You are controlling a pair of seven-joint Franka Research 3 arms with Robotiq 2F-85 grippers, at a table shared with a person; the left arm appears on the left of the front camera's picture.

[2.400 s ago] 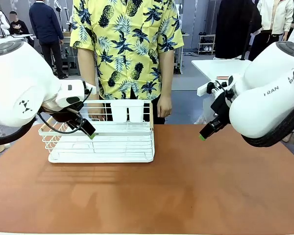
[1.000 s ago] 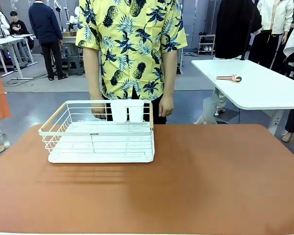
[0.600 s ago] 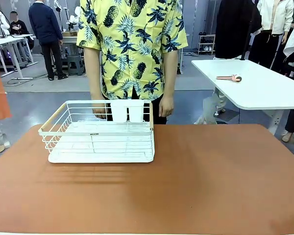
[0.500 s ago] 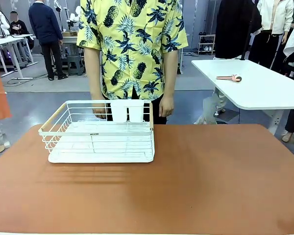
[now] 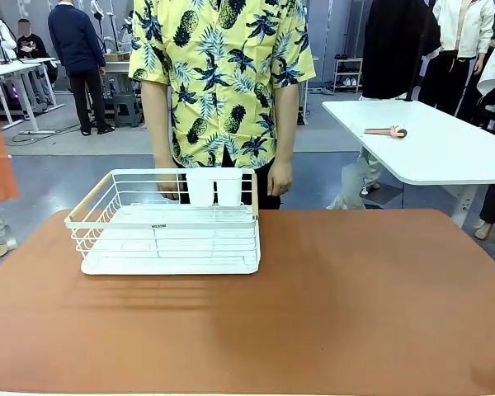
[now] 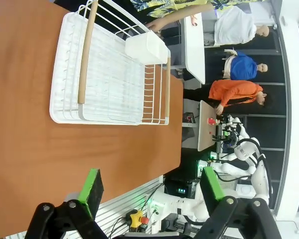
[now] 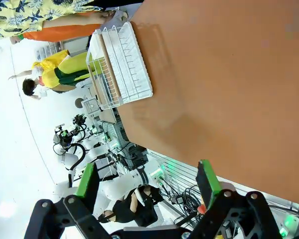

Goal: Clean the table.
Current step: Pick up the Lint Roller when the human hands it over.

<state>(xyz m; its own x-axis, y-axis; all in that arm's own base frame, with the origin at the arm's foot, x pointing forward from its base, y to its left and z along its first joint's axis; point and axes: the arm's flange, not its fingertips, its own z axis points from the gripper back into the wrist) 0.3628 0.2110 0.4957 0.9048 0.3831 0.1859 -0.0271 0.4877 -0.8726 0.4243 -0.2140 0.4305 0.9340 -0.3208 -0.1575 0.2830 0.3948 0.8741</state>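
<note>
The table (image 5: 338, 305) has a matte reddish-brown top, which also shows in the left wrist view (image 6: 30, 149) and the right wrist view (image 7: 229, 89). My left gripper (image 6: 152, 186) hangs open high above the table's edge, nothing between its green-padded fingers (image 6: 93, 188). My right gripper (image 7: 144, 181) is open too, held well above the table with nothing in it.
A white wire rack (image 5: 169, 227) with wooden side bars stands at the table's far left (image 6: 109, 74) (image 7: 120, 67). A person in a yellow patterned shirt (image 5: 223, 82) stands behind it, one hand (image 5: 169, 188) at its far rim. A white table (image 5: 433, 144) stands back right.
Both arms, which filled the sides of the front view earlier, have drawn back out of it. Over the last second nothing moved.
</note>
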